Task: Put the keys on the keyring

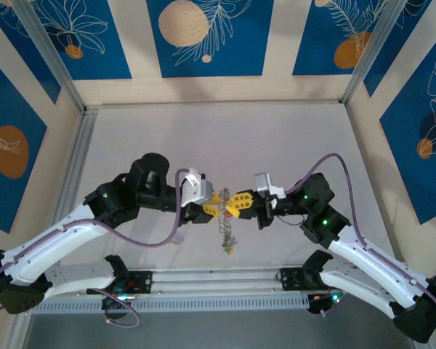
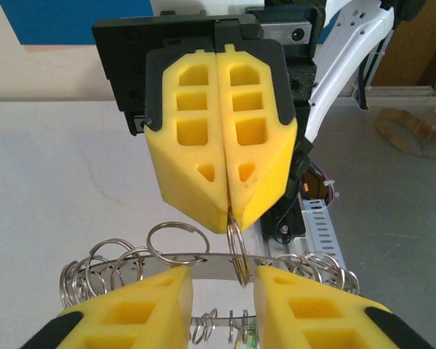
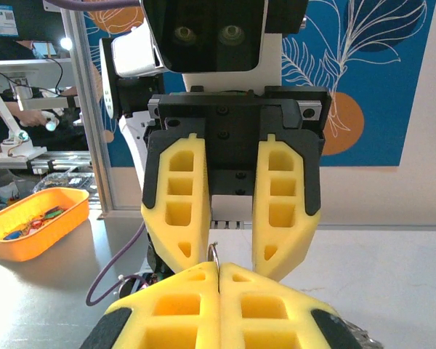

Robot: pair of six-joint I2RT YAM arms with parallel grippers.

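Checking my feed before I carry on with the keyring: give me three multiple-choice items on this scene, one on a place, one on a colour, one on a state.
1. Where does the bunch of metal rings hang?
A. at the table's far left corner
B. below where the two arms' jaws meet
C. in the orange tray

2. What colour are the pads of the jaws?
A. yellow
B. blue
C. white

3. How do the right jaws stand?
A. wide open with nothing between them
B. clamped on a cable
C. shut on a small ring

Answers:
1 B: the top view shows the rings dangling under the meeting jaws.
2 A: both wrist views show yellow pads.
3 C: the left wrist view shows them closed, with the small ring pinched at their tip.
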